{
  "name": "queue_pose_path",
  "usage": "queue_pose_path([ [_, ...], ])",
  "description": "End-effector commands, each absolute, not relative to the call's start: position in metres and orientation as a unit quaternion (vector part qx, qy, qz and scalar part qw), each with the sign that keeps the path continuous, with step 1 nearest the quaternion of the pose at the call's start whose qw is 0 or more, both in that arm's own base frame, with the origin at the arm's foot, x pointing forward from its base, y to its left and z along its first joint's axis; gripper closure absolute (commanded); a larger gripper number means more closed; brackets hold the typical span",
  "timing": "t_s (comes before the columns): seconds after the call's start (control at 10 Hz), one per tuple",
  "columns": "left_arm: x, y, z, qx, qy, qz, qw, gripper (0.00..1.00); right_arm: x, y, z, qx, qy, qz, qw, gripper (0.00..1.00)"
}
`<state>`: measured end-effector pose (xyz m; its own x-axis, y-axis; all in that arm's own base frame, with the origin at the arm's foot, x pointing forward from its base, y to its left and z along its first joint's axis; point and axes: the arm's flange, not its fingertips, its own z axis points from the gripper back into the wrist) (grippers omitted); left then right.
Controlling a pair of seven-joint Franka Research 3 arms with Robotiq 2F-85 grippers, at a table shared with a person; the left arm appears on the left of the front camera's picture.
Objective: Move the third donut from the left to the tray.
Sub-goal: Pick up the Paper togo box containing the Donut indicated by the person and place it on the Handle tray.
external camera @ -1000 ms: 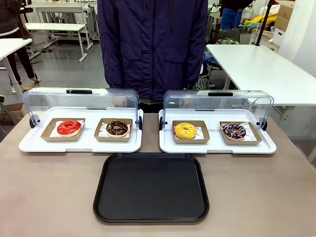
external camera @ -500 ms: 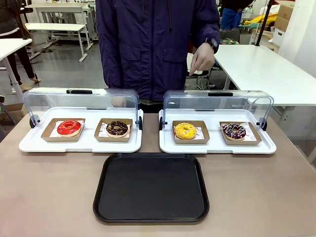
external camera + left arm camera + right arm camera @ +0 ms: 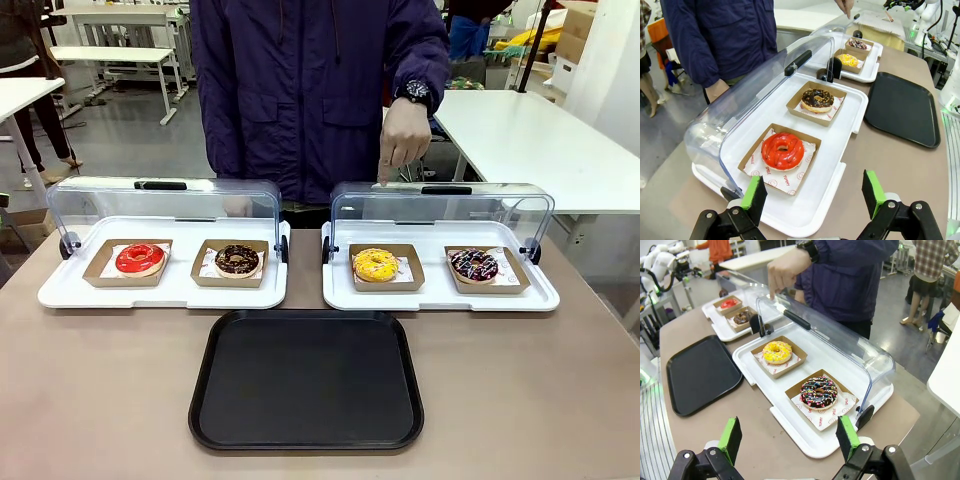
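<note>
Since person's hand (image 3: 403, 135) dropped, pointing above yellow sprinkled donut (image 3: 375, 264), target confirmed; black tray (image 3: 306, 380) waits; my left fingers (image 3: 756, 197), right fingers (image 3: 731, 436) spread, unladen.

My left tool (image 3: 814, 194) ends in 2 black fingers, each faced on the outside with a bright green pad (image 3: 754, 196) shaped like a slim wedge. Below the pads, the fingers widen into chunky black links (image 3: 722, 224) with rounded ends and a matte finish. Round silver pins (image 3: 888, 204) sit in those links, 2 showing on each side, each ringed by a dark collar. My right tool (image 3: 789, 436) is built the same way: 2 black fingers, the same green facing (image 3: 846, 434) on the outer sides, the same rounded black link bars (image 3: 700, 462), and 2 silver pivot heads (image 3: 888, 450) on each side.
</note>
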<state>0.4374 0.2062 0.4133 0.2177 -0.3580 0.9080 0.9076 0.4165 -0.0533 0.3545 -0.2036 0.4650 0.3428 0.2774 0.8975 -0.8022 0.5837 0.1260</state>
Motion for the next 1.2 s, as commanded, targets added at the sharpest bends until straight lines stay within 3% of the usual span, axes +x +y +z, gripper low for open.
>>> queue_pose_path([
  [0.0,0.4374,0.2066,0.4158,-0.311,-0.436,-0.443,0.719,0.0,0.3556,-0.2022,0.4661,0.292,-0.457,0.351,0.764,0.0],
  [1.1,0.4374,0.2066,0.4158,-0.311,-0.436,-0.443,0.719,0.0,0.3556,-0.2022,0.4661,0.292,-0.457,0.351,0.764,0.0],
])
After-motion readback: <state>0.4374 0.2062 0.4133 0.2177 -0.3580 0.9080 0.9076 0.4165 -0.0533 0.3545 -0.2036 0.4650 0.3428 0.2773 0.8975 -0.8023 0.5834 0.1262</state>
